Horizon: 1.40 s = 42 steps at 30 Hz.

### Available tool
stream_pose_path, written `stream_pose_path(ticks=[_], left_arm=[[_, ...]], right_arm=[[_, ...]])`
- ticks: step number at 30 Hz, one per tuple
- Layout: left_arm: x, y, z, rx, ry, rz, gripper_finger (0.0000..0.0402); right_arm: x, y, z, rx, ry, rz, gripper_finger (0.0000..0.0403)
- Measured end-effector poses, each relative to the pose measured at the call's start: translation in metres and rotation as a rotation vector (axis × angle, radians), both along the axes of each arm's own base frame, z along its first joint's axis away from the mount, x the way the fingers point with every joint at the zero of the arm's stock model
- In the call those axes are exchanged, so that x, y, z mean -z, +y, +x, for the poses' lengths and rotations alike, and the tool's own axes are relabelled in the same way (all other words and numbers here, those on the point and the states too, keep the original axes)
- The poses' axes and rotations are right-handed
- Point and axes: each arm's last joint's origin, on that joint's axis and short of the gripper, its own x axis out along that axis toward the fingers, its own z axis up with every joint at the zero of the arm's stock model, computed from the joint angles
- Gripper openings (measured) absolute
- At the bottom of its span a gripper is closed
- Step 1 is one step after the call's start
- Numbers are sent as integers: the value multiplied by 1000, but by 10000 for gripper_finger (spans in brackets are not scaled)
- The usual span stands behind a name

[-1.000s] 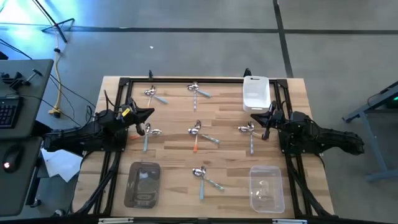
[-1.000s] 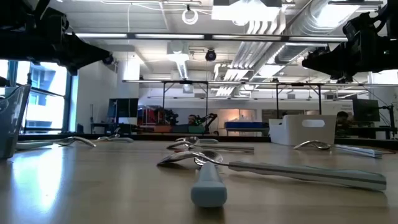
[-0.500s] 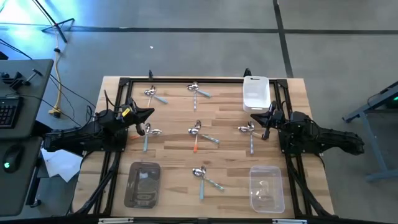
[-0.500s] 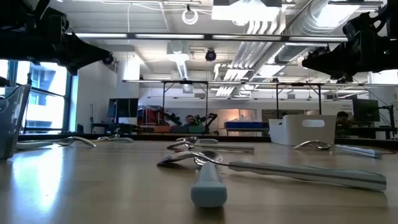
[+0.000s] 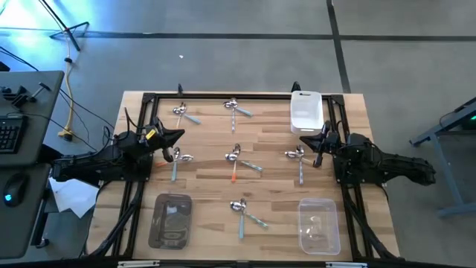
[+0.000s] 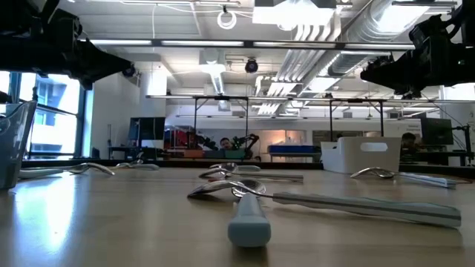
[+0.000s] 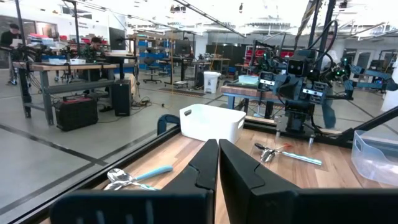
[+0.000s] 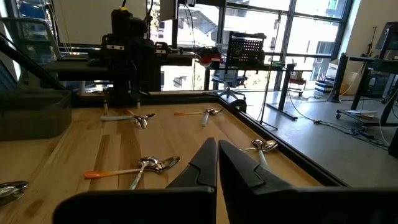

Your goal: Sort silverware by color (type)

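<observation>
Small spoons with shiny bowls lie flat on the wooden table in several pairs: far left [image 5: 186, 113], far middle [image 5: 237, 109], left [image 5: 177, 158], centre [image 5: 239, 158] with one orange handle, right [image 5: 297, 156], near middle [image 5: 244, 211]. Handles are light blue, orange or silver. My left gripper [image 5: 181, 135] is shut and hovers just beyond the left pair; its own view shows the fingers [image 7: 218, 144] closed. My right gripper [image 5: 303, 141] is shut too [image 8: 217, 144], hovering beside the right pair. Both hang well above the tabletop in the low view.
A white tub [image 5: 306, 112] stands at the far right of the table, a dark tub [image 5: 171, 220] at the near left and a clear tub [image 5: 318, 225] at the near right. A black frame [image 5: 223, 96] runs along the table edges. Bare wood lies between the spoon pairs.
</observation>
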Motion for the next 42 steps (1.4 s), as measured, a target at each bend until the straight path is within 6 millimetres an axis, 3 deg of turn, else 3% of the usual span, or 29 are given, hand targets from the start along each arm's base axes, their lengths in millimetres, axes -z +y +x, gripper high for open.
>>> stream_pose_path(ticks=[12,16,24,31,38,42], left_arm=[[0,0,0,0,0,0,5],[0,0,0,0,0,0,5],[0,0,0,0,0,0,5],[0,0,0,0,-1,0,5],[-1,0,0,-3,-27,-44,5],[-1,0,0,2,-43,-76,5]], right_arm=[[0,0,0,1,-1,0,0],[-1,-3,-1,106,-5,-10,0],[-2,-3,-1,109,1,-51,0],[-16,-3,-3,111,-147,-54,0],[-35,2,-7,-19,-341,-132,0],[-35,5,-3,-174,-256,-37,0]])
